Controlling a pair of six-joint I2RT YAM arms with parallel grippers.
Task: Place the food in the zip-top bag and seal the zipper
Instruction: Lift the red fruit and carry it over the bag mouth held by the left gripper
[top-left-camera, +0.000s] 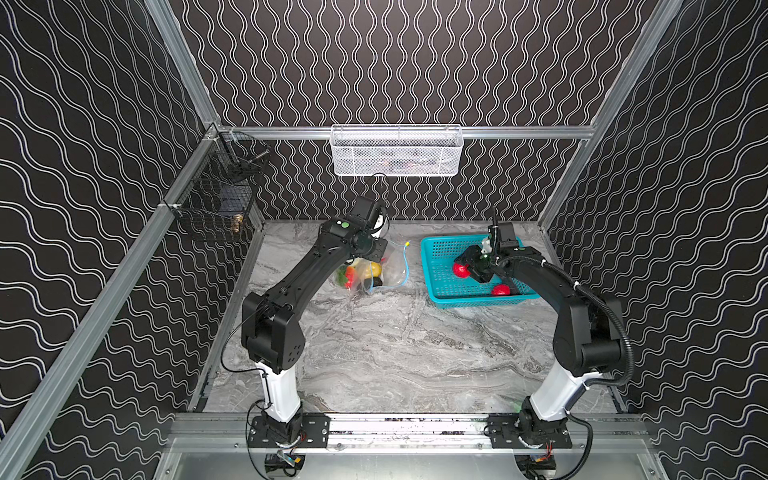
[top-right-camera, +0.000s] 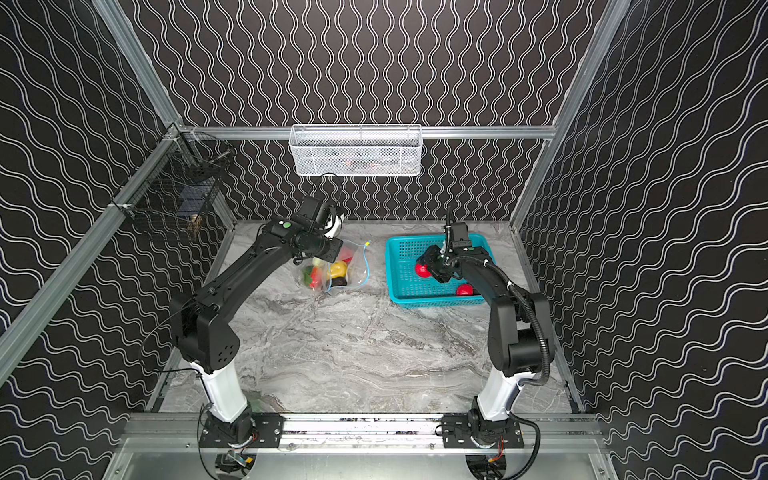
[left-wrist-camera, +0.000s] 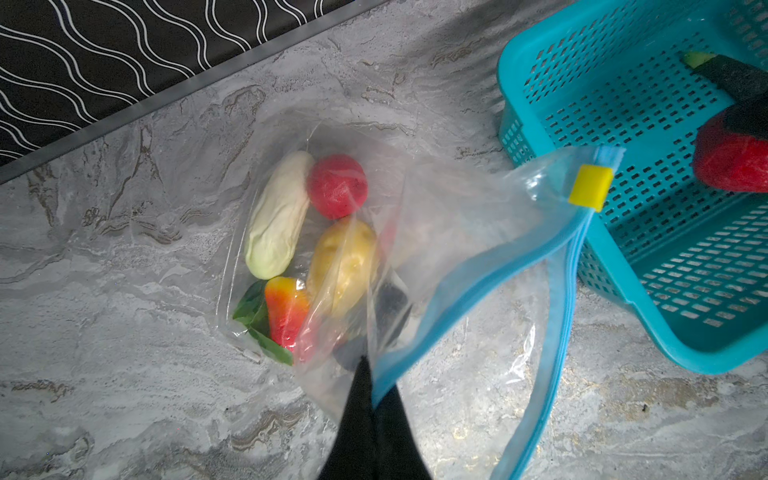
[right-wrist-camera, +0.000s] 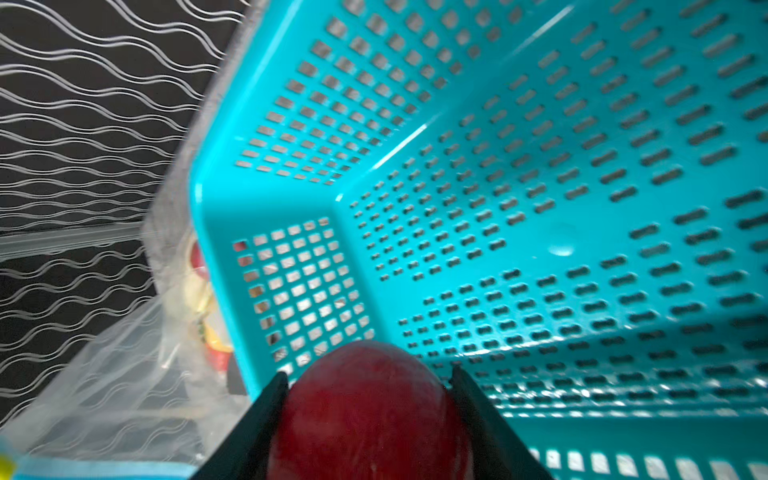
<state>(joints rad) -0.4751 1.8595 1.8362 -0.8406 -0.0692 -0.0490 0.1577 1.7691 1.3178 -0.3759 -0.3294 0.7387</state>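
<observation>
Zip-top bag (left-wrist-camera: 457, 199) of clear flexible plastic, lying on the grey marbled desk (top-left-camera: 374, 345) just beside the teal perforated plastic basket (top-left-camera: 440, 266).

The bag sits on the side of the basket facing the left arm. Its thin light-blue zipper (left-wrist-camera: 478, 274) gapes open, with the small yellow slider tab (left-wrist-camera: 590, 187) at the end nearest the basket. The bag holds a white oblong toy vegetable (left-wrist-camera: 276, 216), a red round toy fruit (left-wrist-camera: 337, 186), a yellow potato-like piece (left-wrist-camera: 345, 266), an orange-red piece with green leaves (left-wrist-camera: 286, 309) and a dark piece (left-wrist-camera: 390, 307). The left hand (left-wrist-camera: 368, 374) is clenched on the bag's mouth edge at the blue strip, on the end away from the basket. The right hand (right-wrist-camera: 370, 374) grasps a second red round fruit (right-wrist-camera: 370, 419) over the basket's floor. A third red fruit (top-left-camera: 500, 289) lies in the basket near its front wall.
</observation>
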